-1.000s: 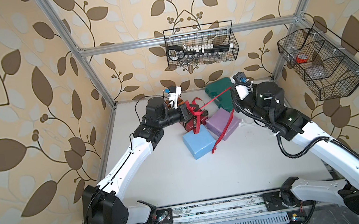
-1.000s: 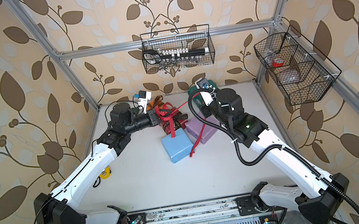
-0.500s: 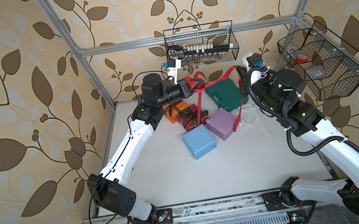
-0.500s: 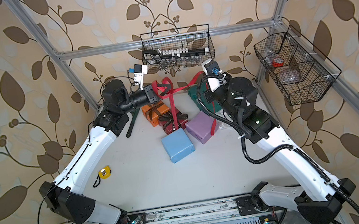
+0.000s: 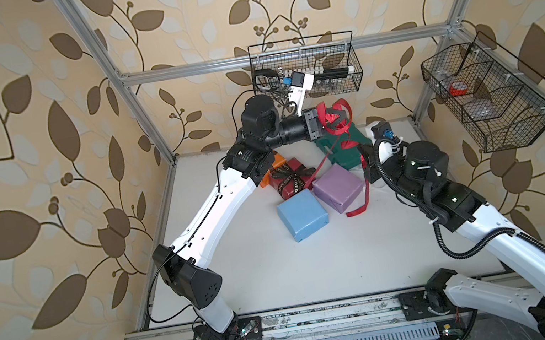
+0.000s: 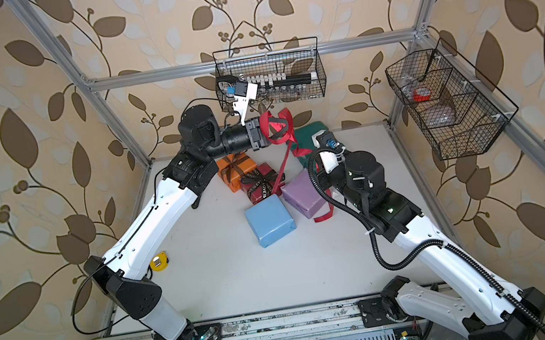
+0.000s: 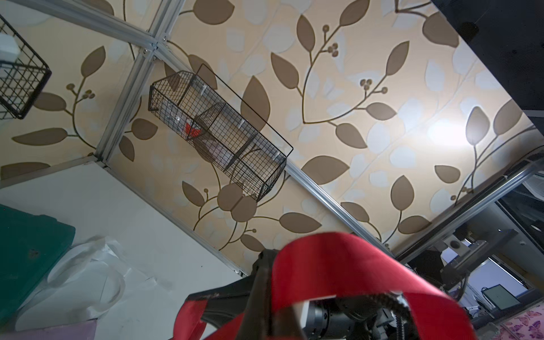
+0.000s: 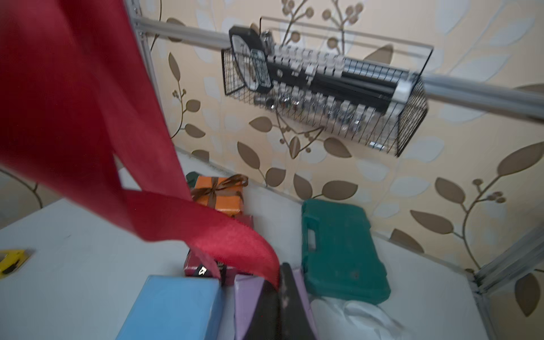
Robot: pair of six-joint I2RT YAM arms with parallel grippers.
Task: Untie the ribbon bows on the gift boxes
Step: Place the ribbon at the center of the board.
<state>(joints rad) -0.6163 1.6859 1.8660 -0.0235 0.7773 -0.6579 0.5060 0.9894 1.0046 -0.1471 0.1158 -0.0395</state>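
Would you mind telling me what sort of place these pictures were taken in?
Probably a robot test cell, not a real room: an aluminium frame holds wallpaper panels, two robot arms, left and right, stand on a rail at the table's front, and wire baskets hang on the walls.

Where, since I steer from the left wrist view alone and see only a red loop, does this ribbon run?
Observer: From the left gripper, raised near the back wire basket, the red ribbon drops to the right gripper, shut on it beside the lilac box.
Operator: Is it round any box?
Observer: None that I see; the light blue box and the lilac box lie bare.
Operator: What remains tied?
Observer: The brown bow on the orange box and the black bow on the dark red box.
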